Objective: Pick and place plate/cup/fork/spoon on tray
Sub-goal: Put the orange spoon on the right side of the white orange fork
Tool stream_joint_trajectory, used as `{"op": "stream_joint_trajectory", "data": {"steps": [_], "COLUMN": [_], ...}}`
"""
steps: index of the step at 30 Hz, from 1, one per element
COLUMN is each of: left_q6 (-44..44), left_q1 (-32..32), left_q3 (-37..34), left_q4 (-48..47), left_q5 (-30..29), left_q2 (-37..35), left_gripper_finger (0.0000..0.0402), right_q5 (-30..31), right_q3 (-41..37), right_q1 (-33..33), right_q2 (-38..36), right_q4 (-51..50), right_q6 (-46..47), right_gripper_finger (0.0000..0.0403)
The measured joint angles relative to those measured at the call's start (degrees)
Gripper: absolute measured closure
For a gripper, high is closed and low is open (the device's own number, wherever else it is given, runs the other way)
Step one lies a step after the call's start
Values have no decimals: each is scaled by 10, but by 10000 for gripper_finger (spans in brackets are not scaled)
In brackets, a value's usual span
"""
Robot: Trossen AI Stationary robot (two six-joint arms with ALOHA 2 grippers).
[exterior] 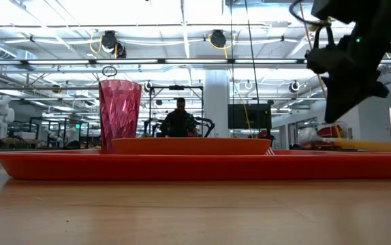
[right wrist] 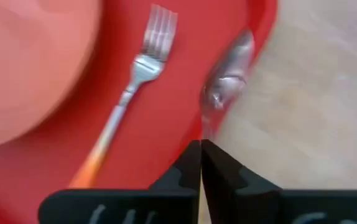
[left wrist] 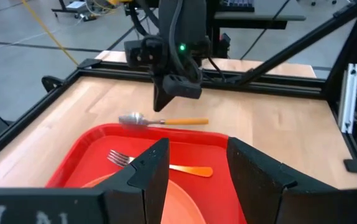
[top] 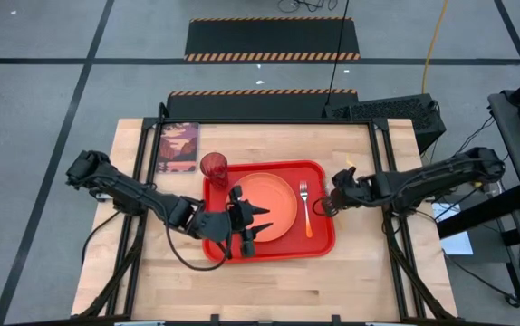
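From above, the tray (top: 319, 237) carries the plate (top: 267, 206) centrally, the cup (top: 214, 167) at ten o'clock and the fork (top: 305, 208) at three o'clock, while the left gripper (top: 245, 225) hovers parted at seven o'clock; the right wrist view shows the right gripper (right wrist: 200, 163) pinching the spoon (right wrist: 228, 73) over the tray's rim.

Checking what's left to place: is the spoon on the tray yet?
Not yet: the spoon is held by the right gripper over the tray rim.
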Motion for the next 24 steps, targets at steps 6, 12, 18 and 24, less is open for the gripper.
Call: {"op": "stream_joint_trajectory", "data": {"steps": [6,12,18,24], "left_q6": [0,8,11,11], "left_q1": [-15,-30,-40,-42], "left_q3": [0,0,0,0], "left_q4": [-3,-3,-3,-3], "left_q5": [0,0,0,0], "left_q2": [0,0,0,0], "left_gripper_finger": [238,238,238,238], "right_q5": [27,28,27,27], "right_q3": [3,3,2,-13], "right_q1": [40,47,44,39], "right_q2": [20,57,71,71], "right_q4": [27,-10,-18,-18], "right_q6": [40,70,9,-86], "right_gripper_finger": [401,401,396,355]}}
